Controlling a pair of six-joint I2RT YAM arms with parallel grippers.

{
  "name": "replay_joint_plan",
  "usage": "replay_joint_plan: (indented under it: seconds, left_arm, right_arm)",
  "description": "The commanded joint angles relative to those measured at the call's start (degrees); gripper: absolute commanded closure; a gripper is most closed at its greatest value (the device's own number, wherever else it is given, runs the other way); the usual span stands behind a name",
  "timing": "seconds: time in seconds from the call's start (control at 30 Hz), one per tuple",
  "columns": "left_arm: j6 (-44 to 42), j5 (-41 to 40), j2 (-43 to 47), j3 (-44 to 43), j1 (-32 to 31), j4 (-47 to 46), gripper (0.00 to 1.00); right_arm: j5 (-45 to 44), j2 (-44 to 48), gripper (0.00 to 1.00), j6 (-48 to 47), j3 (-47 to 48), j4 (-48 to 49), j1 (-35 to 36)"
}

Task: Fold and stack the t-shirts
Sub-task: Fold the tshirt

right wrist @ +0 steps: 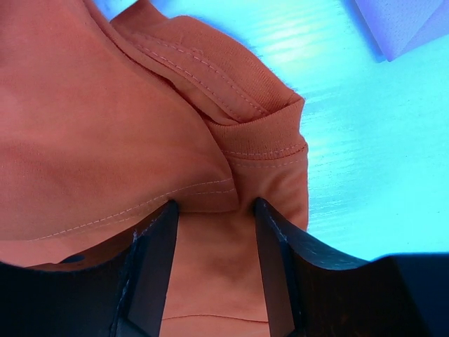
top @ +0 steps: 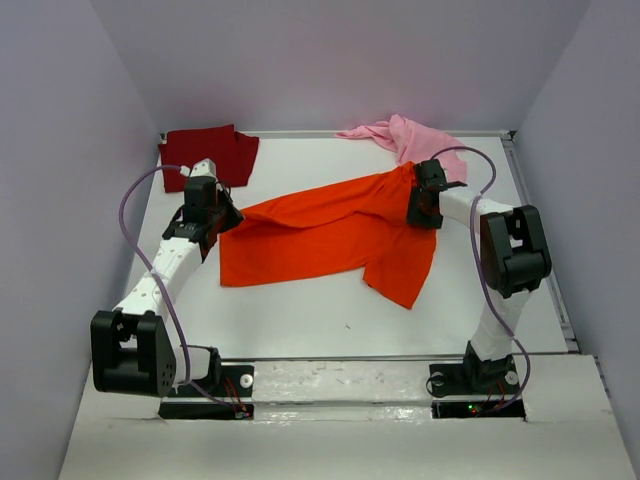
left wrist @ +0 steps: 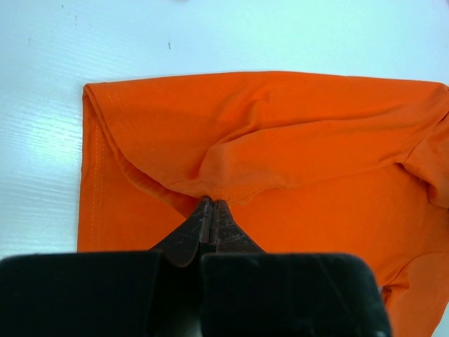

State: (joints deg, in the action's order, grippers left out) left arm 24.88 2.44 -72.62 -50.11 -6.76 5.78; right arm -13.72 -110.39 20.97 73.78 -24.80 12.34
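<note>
The bright orange t-shirt [top: 320, 235] lies spread across the middle of the table. My left gripper [top: 215, 222] is at its left end, shut on a pinch of the orange cloth [left wrist: 295, 140], with the fingertips [left wrist: 212, 202] tight together. My right gripper [top: 420, 205] is at the shirt's upper right end. Its jaws [right wrist: 214, 207] stand apart with a fold of orange cloth [right wrist: 84, 126] near the collar lying between them. The dark red t-shirt [top: 210, 152] lies folded at the back left. The light pink t-shirt [top: 405, 135] lies bunched at the back right.
The white table [top: 330, 320] is walled in by grey panels on the left, back and right. The right arm's elbow [top: 515, 250] stands tall near the right edge. Purple cables loop beside both arms.
</note>
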Motion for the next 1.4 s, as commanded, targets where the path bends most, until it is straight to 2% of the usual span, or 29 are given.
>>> replay_joint_plan:
  seconds: [0.0,0.27,0.93,1.37]
  left_arm:
    - [-0.98,0.99,2.13,0.45,-0.27,-1.56,1.00]
    - [-0.98,0.81,1.95,0.54,-0.27,-1.65,1.00]
    - [-1.24,0.73,2.57,0.89,-0.27,-1.83,1.00]
    - [-1.15,1.52,2.48,1.15,-0.27,-2.27,1.00]
  right_arm:
    - [0.62,-1.50,0.48,-0.23,1.10,0.98,-0.39]
    - [2.99,-0.18,0.51,-0.41,2.07,0.45,-0.39]
    - [8.26,1.93,0.49,-1.46,3.74,-1.39,-0.39]
    - [3.96,2.46,0.48,-2.34,6.28,-3.94,-0.39]
